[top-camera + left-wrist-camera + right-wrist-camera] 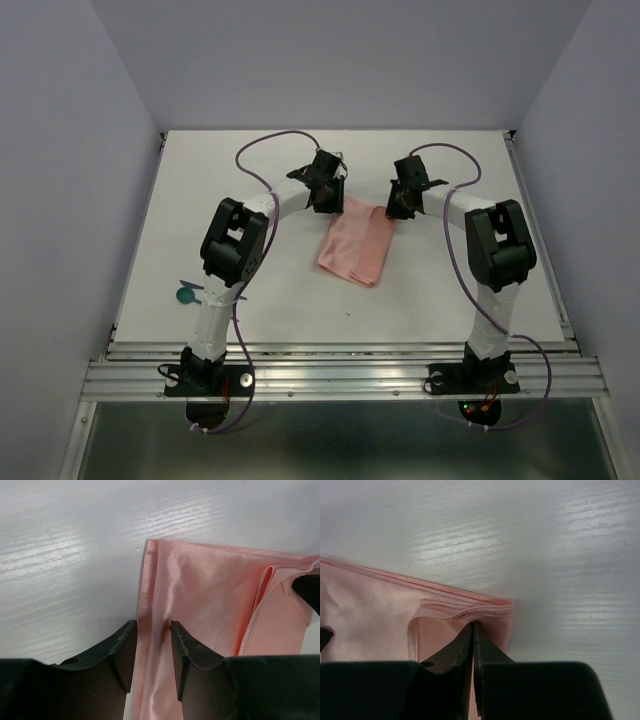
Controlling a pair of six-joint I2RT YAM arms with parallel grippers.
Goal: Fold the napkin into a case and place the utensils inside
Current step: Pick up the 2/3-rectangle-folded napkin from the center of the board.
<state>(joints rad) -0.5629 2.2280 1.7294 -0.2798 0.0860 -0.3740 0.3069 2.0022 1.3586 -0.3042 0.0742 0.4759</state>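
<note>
The salmon-pink napkin (355, 245) lies folded into a layered strip at the middle of the white table (250, 300). My left gripper (328, 197) is low over its far left corner. In the left wrist view the napkin (210, 585) runs its doubled left edge between that gripper's (152, 630) parted fingers, unsqueezed. My right gripper (398, 207) is at the far right corner. There the jaws (472, 626) are shut on the napkin (370, 615) just under its lifted hem. A teal utensil (185, 294) with a round end lies at the left, its handle hidden behind my left arm.
Purple cables (262, 150) loop over the far table behind both wrists and down beside the right arm. An aluminium rail (340, 375) runs along the near edge under both arm bases. Lavender walls close in the left, right and far sides.
</note>
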